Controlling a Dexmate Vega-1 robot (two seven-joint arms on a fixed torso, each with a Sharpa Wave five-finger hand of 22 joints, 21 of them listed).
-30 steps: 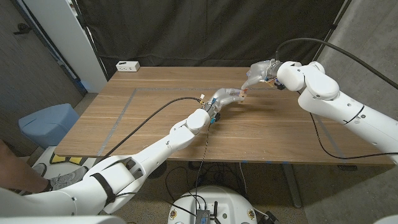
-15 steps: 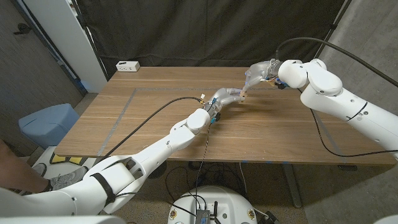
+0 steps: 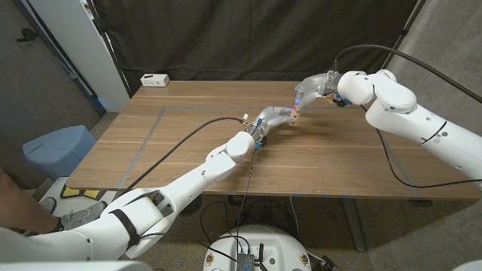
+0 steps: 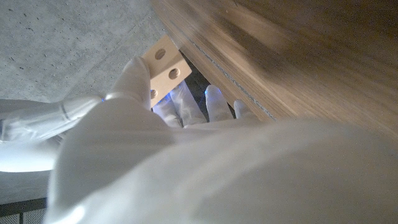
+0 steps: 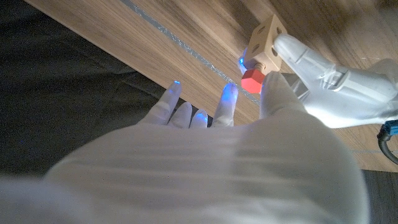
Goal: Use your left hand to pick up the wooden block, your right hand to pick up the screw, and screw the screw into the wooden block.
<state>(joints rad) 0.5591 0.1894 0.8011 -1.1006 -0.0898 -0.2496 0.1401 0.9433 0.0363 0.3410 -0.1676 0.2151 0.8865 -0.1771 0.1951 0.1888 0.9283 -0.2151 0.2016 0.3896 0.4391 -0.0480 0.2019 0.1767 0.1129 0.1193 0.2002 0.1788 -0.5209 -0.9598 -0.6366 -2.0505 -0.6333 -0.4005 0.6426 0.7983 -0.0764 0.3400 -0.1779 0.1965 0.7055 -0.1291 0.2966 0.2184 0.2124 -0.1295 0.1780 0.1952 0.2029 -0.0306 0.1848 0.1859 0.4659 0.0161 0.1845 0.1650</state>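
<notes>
Meeting above the desk [image 3: 188,135] toward its far edge, right of centre, the two hands are joined at the task's parts. The left hand [image 3: 273,118] grips the wooden block [image 5: 266,43] between thumb and fingers, clear of the desk surface; round holes show in the block's pale face in the left wrist view. The right hand [image 3: 312,89] has its thumb and forefinger open around the red-headed screw [image 5: 251,79], its head a little off the block's face; its other fingers are spread apart, with blue-lit tips. A white power strip [image 3: 154,80] lies at the desk's far left corner. A black cable [image 3: 177,143] trails across the desk from the left wrist.
</notes>
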